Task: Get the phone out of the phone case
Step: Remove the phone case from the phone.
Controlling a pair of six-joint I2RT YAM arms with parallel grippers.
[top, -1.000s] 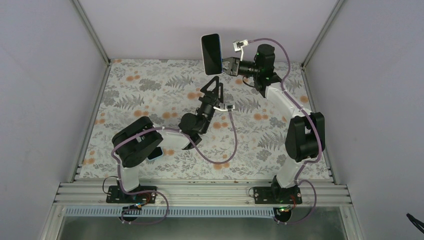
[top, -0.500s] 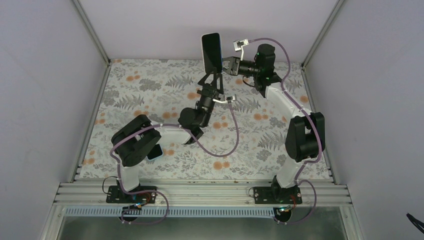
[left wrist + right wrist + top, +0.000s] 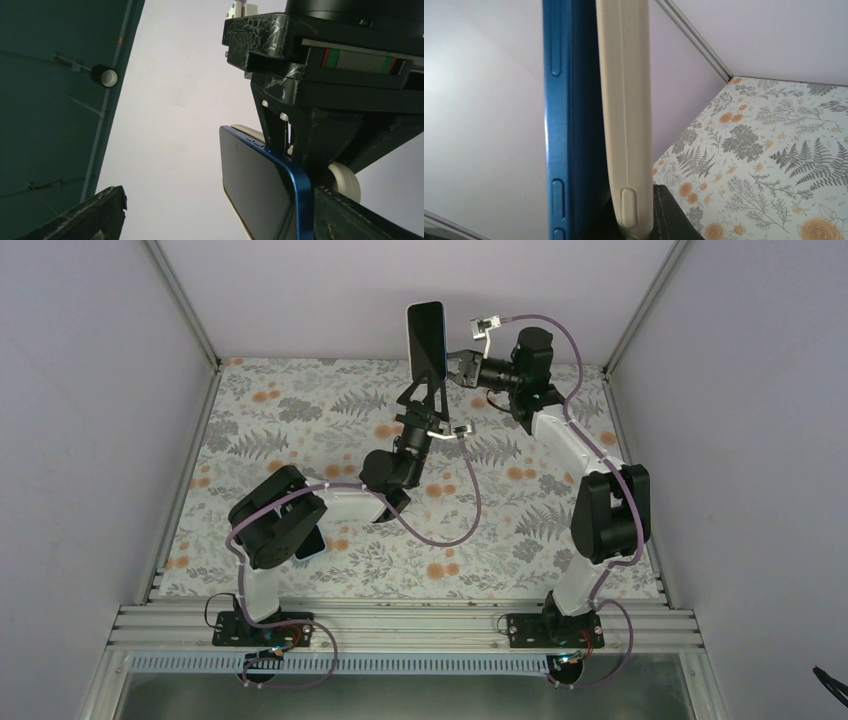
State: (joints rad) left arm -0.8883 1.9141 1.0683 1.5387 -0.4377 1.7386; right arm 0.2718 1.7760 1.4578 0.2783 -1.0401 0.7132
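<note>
The phone (image 3: pixel 425 338) is hanging upright in the air above the far edge of the table (image 3: pixel 290 410), close to the back wall (image 3: pixel 320 300), with its black screen facing the overhead camera. In the right wrist view its blue rim is showing side-on, and the phone case (image 3: pixel 624 100), a pale beige shell, is lying right alongside it with a dark slit between the two. That suggests the case is already peeling off along this edge, though how far it is loose elsewhere is hidden.

The right gripper (image 3: pixel 458 368) is coming in from the side and is clenching the cased phone by its long edge. The beige shell is running down into its dark finger, so the grip looks to be on the case, perhaps with some of the rim too.

The left gripper (image 3: pixel 424 390) is pointing up from below with its jaws spread wide. One finger (image 3: pixel 95 215) is sitting well off to one side of the phone's lower end and the other is sitting close by the blue rim. Neither is pressing on anything.

The step in hand looks like the second grasp, not yet the separation. Next, the left jaws would need to be closing on the phone itself, not the shell, and drawing it away while the right holds the case firm. A slip on the glossy screen is the main risk.
</note>
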